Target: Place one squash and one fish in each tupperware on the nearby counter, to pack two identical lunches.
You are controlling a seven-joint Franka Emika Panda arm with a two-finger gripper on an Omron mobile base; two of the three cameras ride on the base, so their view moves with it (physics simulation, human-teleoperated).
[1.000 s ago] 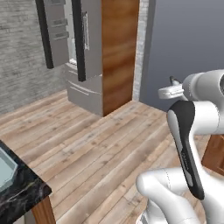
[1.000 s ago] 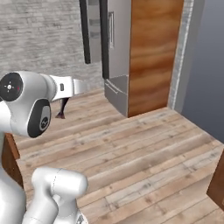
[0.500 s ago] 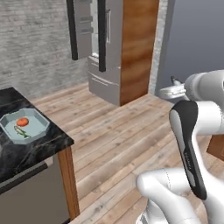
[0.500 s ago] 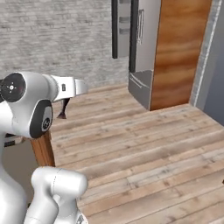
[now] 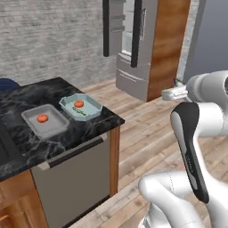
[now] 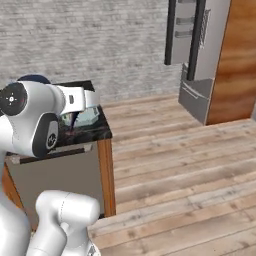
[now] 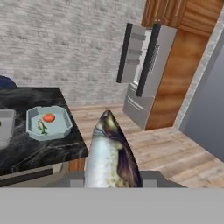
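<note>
My gripper (image 6: 74, 117) is shut on the plump dark grey fish (image 7: 111, 153), which rises in the middle of the hand view and hides the fingertips. The gripper hangs in the air off the counter's (image 5: 102, 121) corner, apart from both trays. On the black marble counter sit two tupperware trays side by side. The pale blue tupperware (image 5: 92, 108) holds an orange squash (image 5: 79, 103) and the slender yellow-green fish (image 5: 79, 112); the hand view shows that tray (image 7: 61, 127) too. The greyer tupperware (image 5: 55, 127) holds one squash (image 5: 42, 118).
A steel fridge (image 5: 133, 40) with its doors open stands beside a wooden panel (image 5: 167, 44) at the back. A grey brick wall lies behind the counter. Wooden floor (image 5: 147, 133) runs between counter and fridge. A dark blue object (image 5: 6, 83) sits at the counter's far left.
The whole picture has shifted: the base has moved, and the counter with both trays has come further into view from the left. The arm's pose and its grip on the fish look unchanged.
</note>
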